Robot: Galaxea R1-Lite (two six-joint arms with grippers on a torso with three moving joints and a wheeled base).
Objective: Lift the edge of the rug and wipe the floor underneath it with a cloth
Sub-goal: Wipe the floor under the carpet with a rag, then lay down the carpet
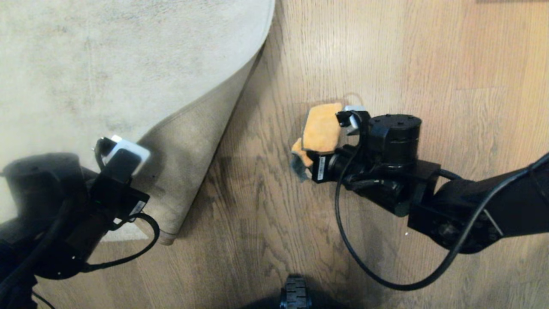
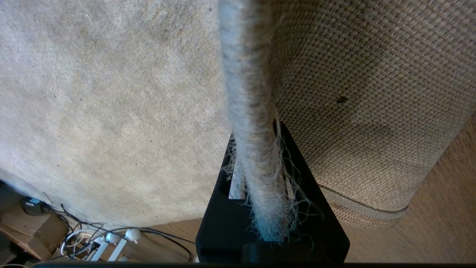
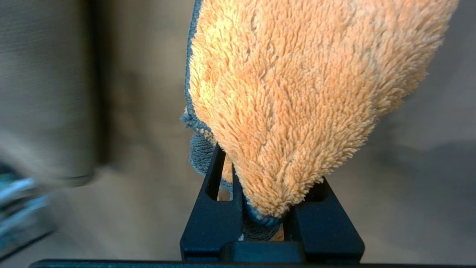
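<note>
The grey-beige rug (image 1: 107,64) fills the left of the head view. Its rug edge (image 1: 193,141) is folded back with the tan woven backing up, baring the brown wood floor (image 1: 257,180) beside it. At lower left my left gripper (image 2: 256,156) is shut on the frayed rug edge (image 2: 249,111) and holds it off the floor. To the right, my right gripper (image 1: 332,143) is shut on the orange-yellow cloth (image 1: 321,126), low over the floor to the right of the bared strip. In the right wrist view the cloth (image 3: 297,93), with its dark grey rim, spreads out past the right gripper (image 3: 260,186).
Past the rug's near border, the left wrist view shows cables and white plugs (image 2: 104,238) beside a cardboard box (image 2: 22,227). A wheel (image 1: 294,294) of my base sits at the bottom middle. More wood floor (image 1: 429,51) stretches to the right.
</note>
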